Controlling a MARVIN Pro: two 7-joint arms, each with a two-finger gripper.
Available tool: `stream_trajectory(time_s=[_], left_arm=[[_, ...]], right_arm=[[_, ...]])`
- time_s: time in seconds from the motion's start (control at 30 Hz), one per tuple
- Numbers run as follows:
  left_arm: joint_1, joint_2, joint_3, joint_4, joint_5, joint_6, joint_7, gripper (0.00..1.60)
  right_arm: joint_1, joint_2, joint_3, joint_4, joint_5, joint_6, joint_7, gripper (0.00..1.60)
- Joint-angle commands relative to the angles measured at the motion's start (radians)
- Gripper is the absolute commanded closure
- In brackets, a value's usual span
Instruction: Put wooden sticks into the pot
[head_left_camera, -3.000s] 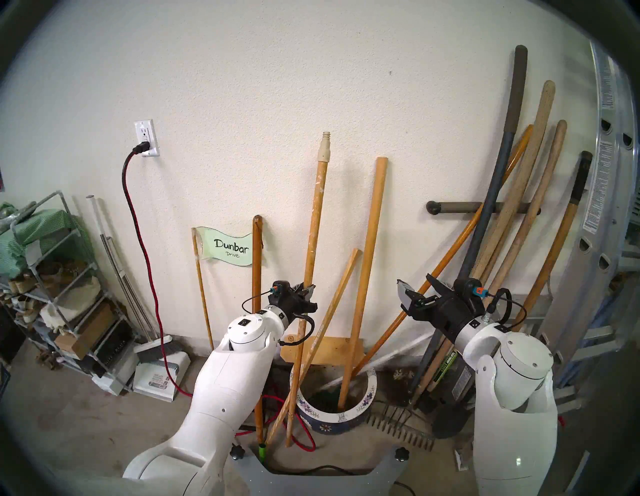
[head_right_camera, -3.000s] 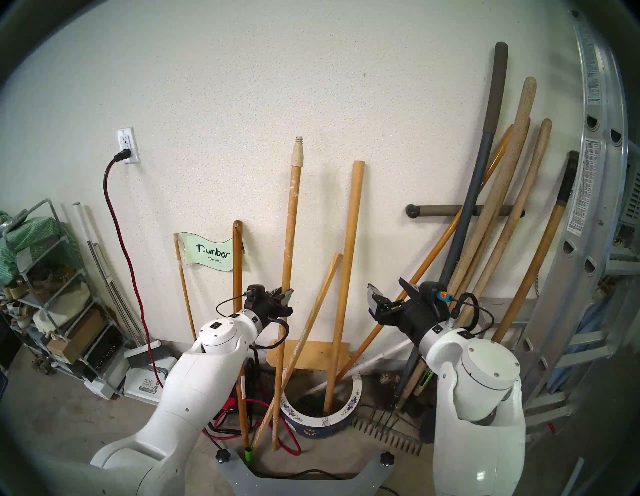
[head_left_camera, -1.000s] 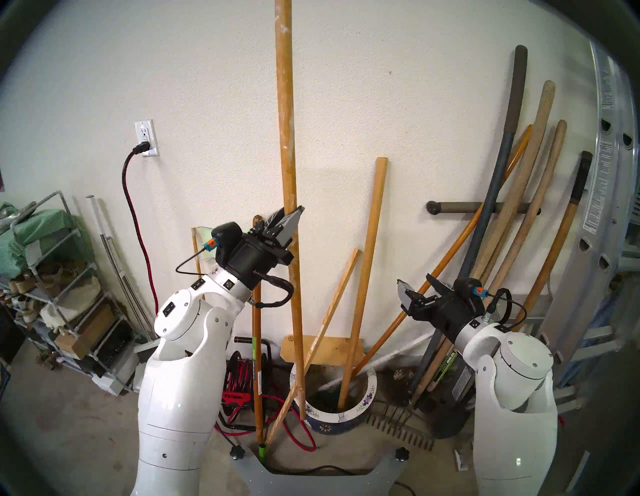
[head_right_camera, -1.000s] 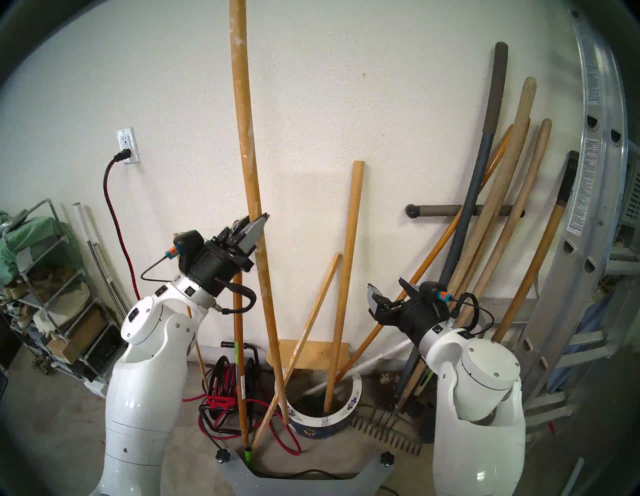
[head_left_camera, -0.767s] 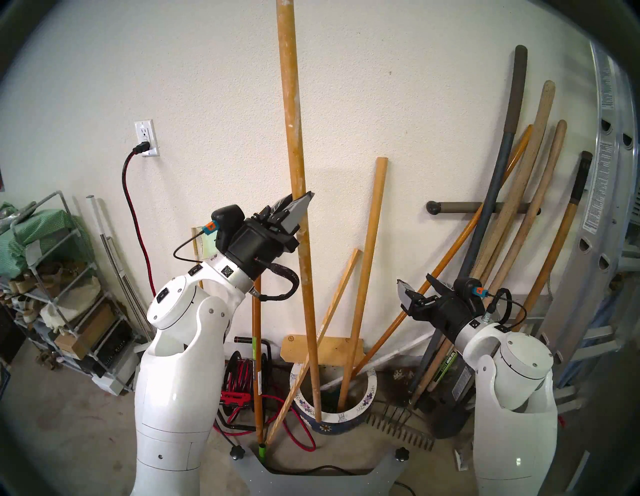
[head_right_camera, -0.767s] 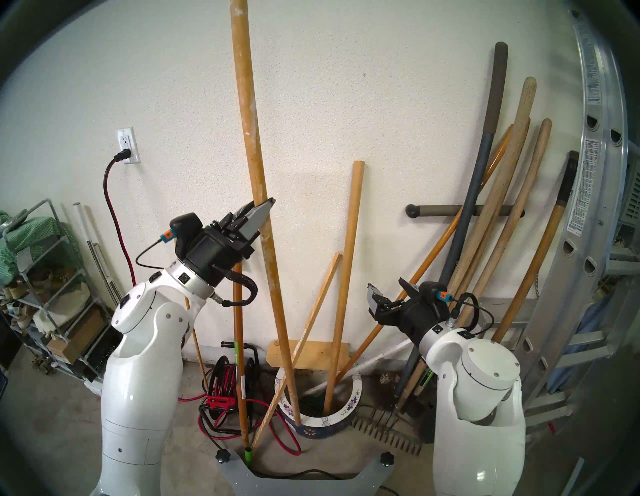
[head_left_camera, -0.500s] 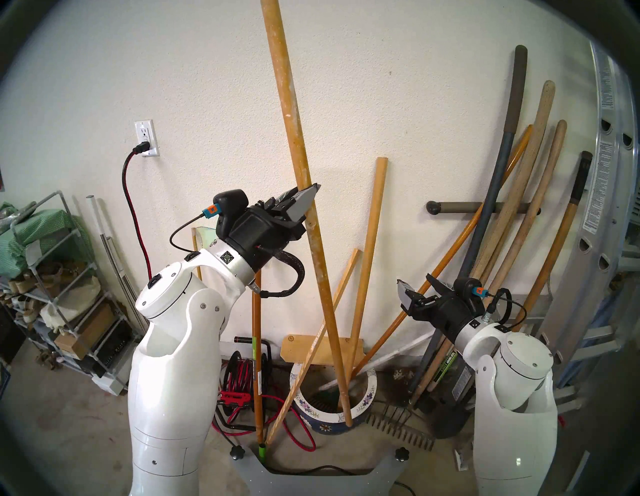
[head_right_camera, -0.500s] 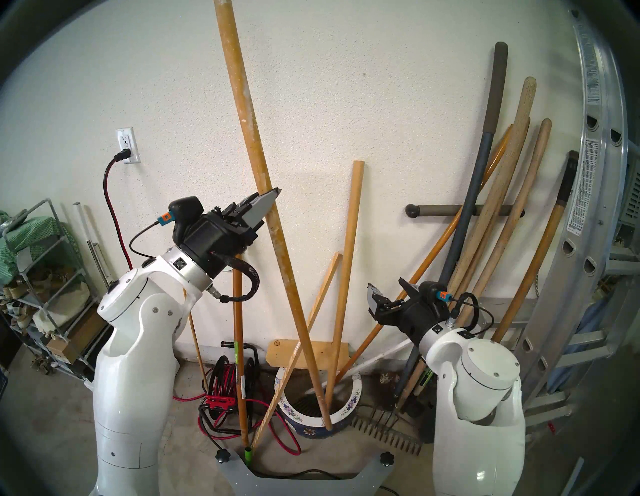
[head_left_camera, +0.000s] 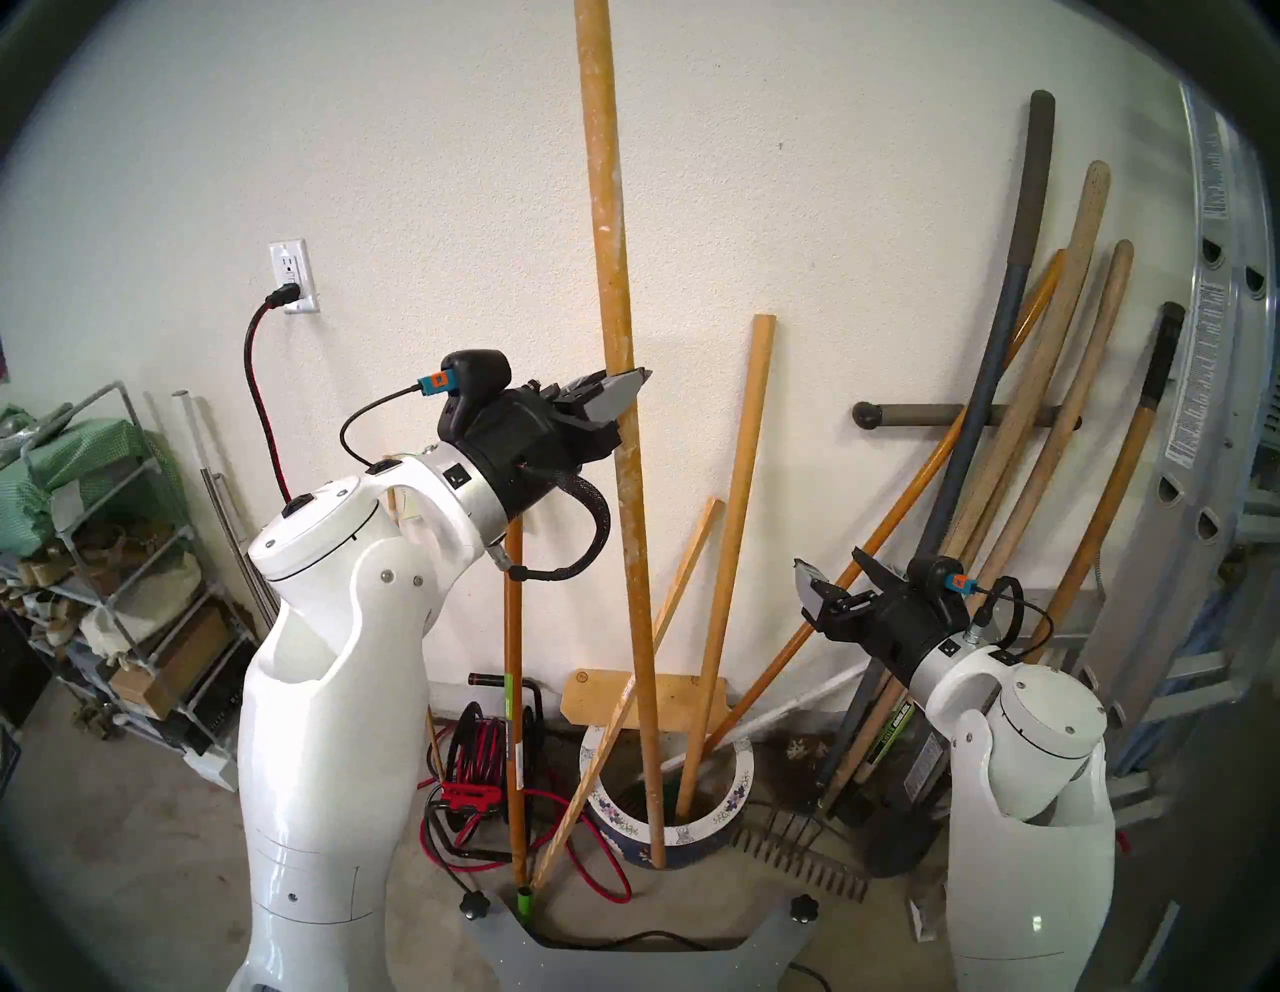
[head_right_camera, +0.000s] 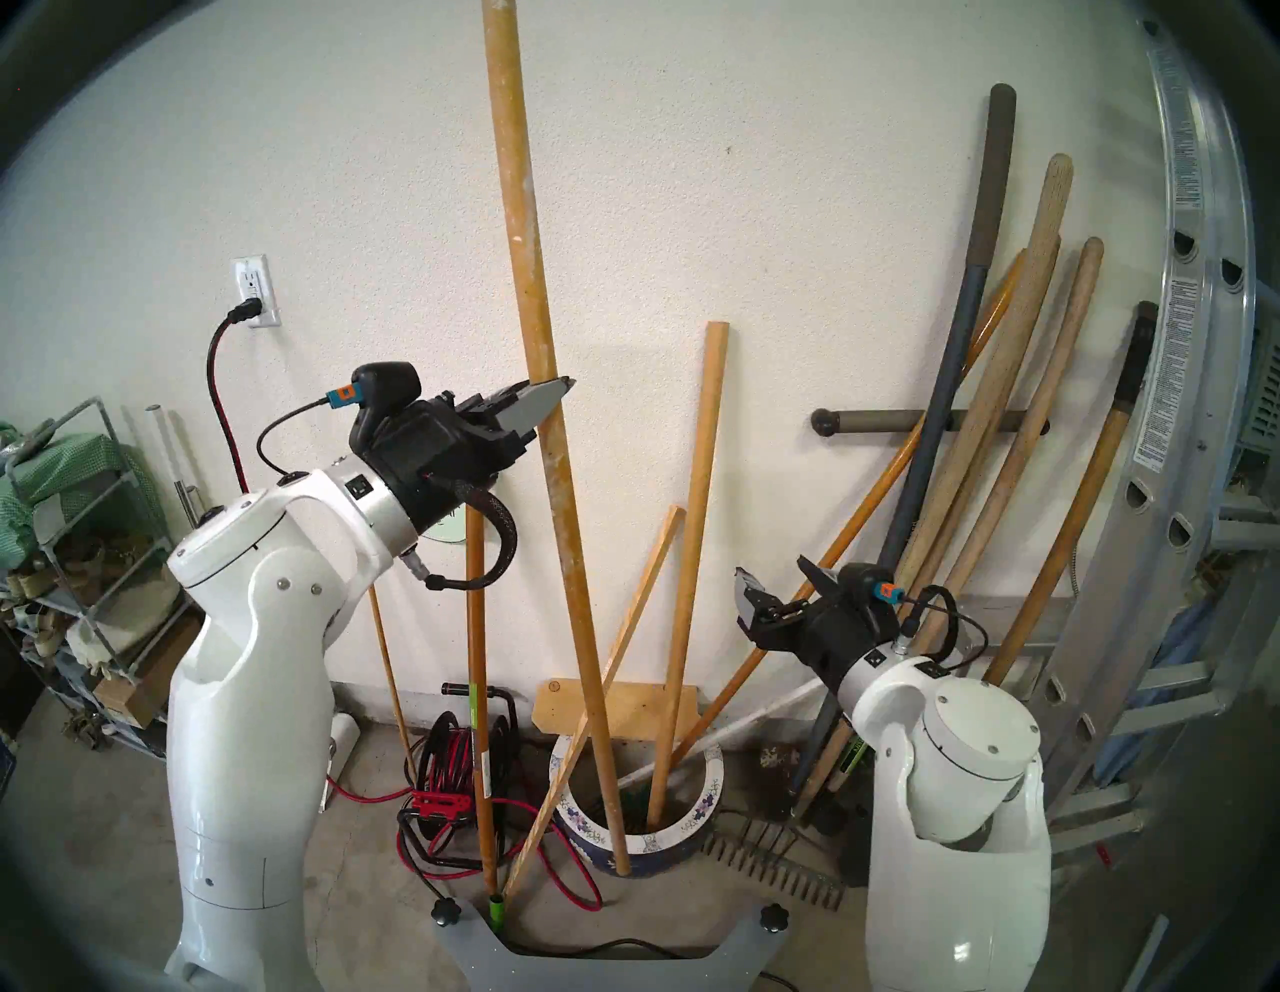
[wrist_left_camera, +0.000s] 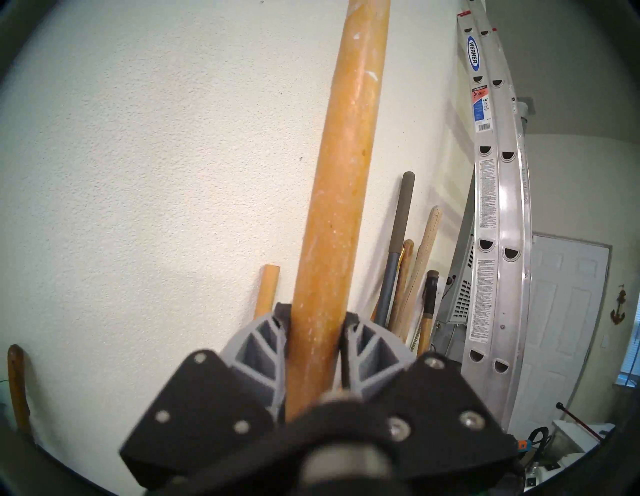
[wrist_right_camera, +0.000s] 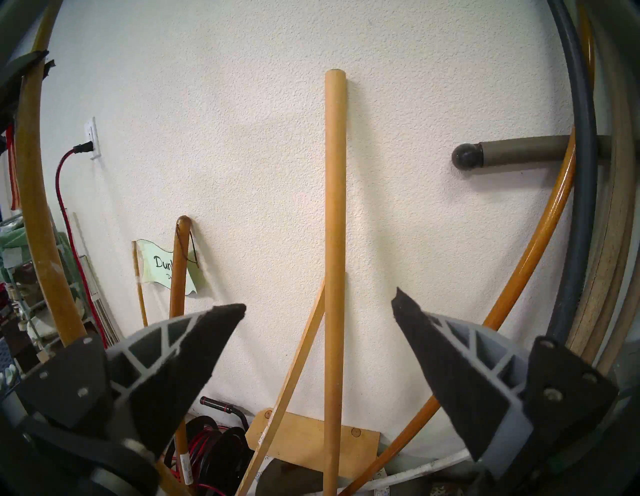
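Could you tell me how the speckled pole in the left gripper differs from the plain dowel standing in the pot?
The speckled pole is clamped by the left gripper; the plain dowel stands free.
The pole bears white flecks; the dowel is clean.
The dowel's top leans on the wall; the pole's runs out of view.
Both are yellow-tan wood.

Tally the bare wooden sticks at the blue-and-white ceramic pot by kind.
White-speckled round wooden pole: 1
Plain round yellow-tan wooden dowel: 1
Thin square yellow-tan wooden slat: 1
Total: 3
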Motion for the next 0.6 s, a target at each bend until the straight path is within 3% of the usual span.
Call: stream_trajectory(time_s=[0.0, 0.23, 0.57], left_arm=[[-0.052, -0.007, 0.01, -0.002, 0.006, -0.021, -0.002, 1.6], [-0.098, -0.008, 0.017, 0.045, 0.014, -0.058, 0.002, 1.6], [-0.15, 0.035, 0.051, 0.094, 0.085, -0.096, -0.02, 1.6]], right_arm=[[0.0, 0.002, 0.0, -0.001, -0.001, 0.002, 0.001, 0.0], [0.0, 0.002, 0.0, -0.001, -0.001, 0.002, 0.001, 0.0], [0.0, 0.002, 0.0, -0.001, -0.001, 0.002, 0.001, 0.0]])
